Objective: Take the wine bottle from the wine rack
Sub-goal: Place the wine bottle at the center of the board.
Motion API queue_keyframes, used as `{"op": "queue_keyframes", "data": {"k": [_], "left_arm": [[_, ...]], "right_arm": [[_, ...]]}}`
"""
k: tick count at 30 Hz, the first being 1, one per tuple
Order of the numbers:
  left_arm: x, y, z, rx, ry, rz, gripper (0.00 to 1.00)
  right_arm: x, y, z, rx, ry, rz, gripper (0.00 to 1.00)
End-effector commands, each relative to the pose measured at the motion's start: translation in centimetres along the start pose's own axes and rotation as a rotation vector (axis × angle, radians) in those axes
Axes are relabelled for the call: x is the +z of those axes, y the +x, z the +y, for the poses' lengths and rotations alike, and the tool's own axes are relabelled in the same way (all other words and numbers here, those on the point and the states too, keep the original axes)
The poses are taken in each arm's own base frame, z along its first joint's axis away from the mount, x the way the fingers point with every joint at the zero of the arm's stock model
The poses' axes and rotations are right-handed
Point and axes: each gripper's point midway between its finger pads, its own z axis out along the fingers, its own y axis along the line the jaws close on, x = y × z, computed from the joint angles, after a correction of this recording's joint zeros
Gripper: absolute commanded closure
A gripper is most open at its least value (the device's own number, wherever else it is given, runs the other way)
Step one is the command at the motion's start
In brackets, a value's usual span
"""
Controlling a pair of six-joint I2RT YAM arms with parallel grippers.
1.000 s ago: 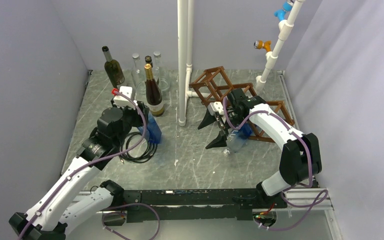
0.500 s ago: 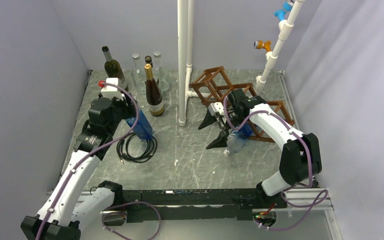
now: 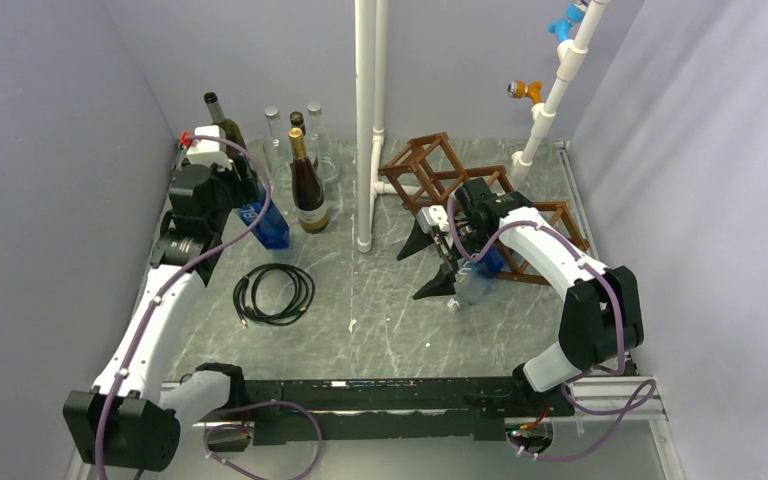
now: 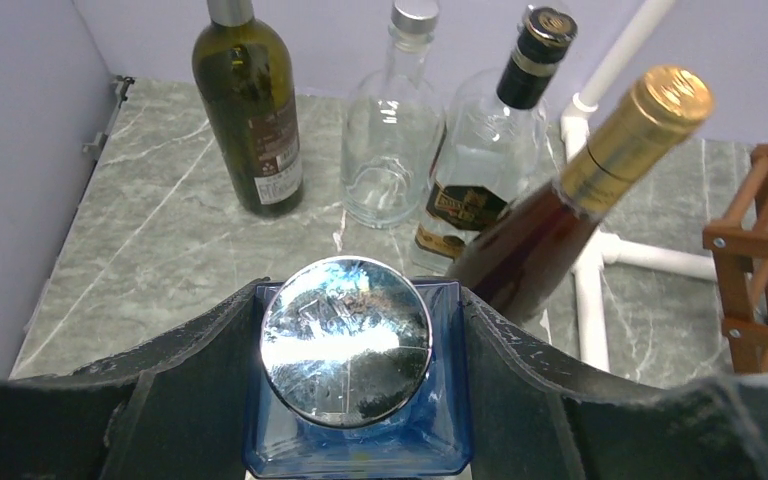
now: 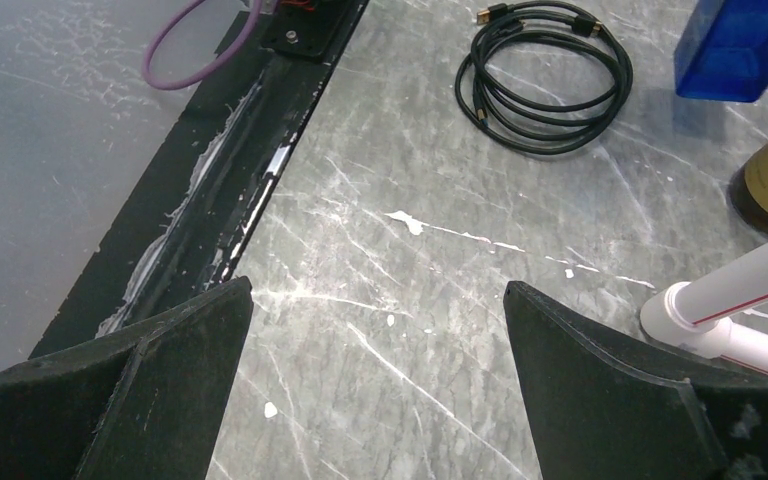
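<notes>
The left gripper (image 4: 352,300) clamps the blue bottle (image 3: 270,228) on both sides near the tabletop's (image 3: 380,320) back-left corner. It is close to the left wall and just beside the gold-capped bottle (image 3: 307,185) and the green bottle (image 4: 250,110). The wine rack (image 3: 430,165) sits toward the back-right, beyond the white pipe (image 3: 365,120), and a clear bottle (image 3: 468,283) lies at its near side. The right gripper (image 3: 425,262) gapes wide there, holding nothing. A cable coil (image 3: 273,293) lies left of the bare middle.

The left arm (image 3: 155,320) reaches far forward, bent sharply at the elbow. The left gripper (image 3: 260,215) is nearly level, its fingers (image 4: 210,340) clamped on either side of a blue bottle (image 3: 272,228). The right arm (image 3: 570,265) is bent sharply at the elbow. The right gripper (image 3: 422,265) is spread wide, holding nothing.
</notes>
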Motion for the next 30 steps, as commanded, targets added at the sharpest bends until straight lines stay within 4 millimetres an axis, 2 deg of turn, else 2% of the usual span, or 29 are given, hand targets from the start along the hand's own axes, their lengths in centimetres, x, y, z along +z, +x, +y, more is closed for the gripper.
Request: {"op": "queue_keyframes", "data": {"k": [1, 16, 30], "left_arm": [[-0.4, -12.3, -1.0, -0.035, 0.054, -0.374, 1.0], [5.2, -13.8, 0.2, 0.076, 0.034, -0.381, 1.0], [10.0, -12.5, -0.4, 0.105, 0.074, -0.302, 1.0]], "right_arm": [[-0.1, -0.6, 0.0, -0.039, -0.003, -0.023, 0.0], [-0.1, -0.2, 0.1, -0.036, -0.011, -0.012, 0.0], [-0.2, 0.1, 0.1, -0.033, -0.013, -0.004, 0.0]]}}
